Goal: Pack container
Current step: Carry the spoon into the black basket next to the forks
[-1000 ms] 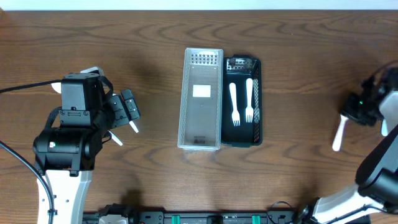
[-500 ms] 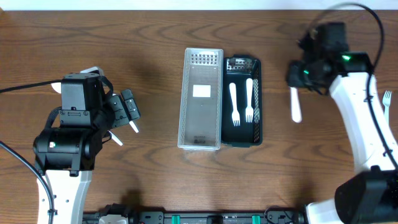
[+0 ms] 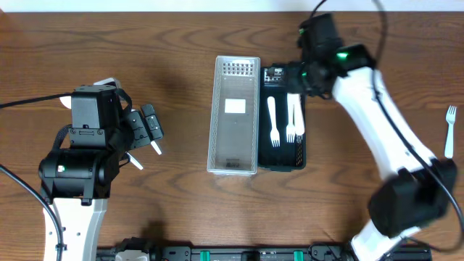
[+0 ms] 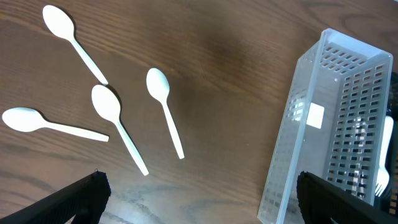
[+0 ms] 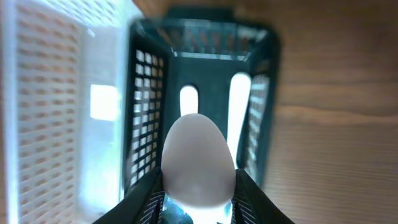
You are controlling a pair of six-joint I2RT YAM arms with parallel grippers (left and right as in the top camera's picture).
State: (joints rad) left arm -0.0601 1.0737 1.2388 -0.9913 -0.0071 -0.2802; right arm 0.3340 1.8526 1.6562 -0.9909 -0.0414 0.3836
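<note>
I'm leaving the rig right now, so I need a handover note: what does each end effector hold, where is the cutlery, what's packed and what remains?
Left end effector: open, empty, left of the baskets.
Right end effector: shut on a white spoon, hovering over the black basket.
Done: two forks lie in the black basket. The clear basket holds no cutlery.
Left: release the held spoon, then pack the four spoons lying on the table at left and the one fork at the far right edge.

Between my right fingers point(image 5: 142, 200) I see a smooth white plastic spoon point(image 5: 198, 158). Beyond them are a dark perforated plastic bin point(image 5: 144, 112), a translucent plastic bin point(image 5: 43, 99) and a grained brown wooden table point(image 5: 336, 124).
</note>
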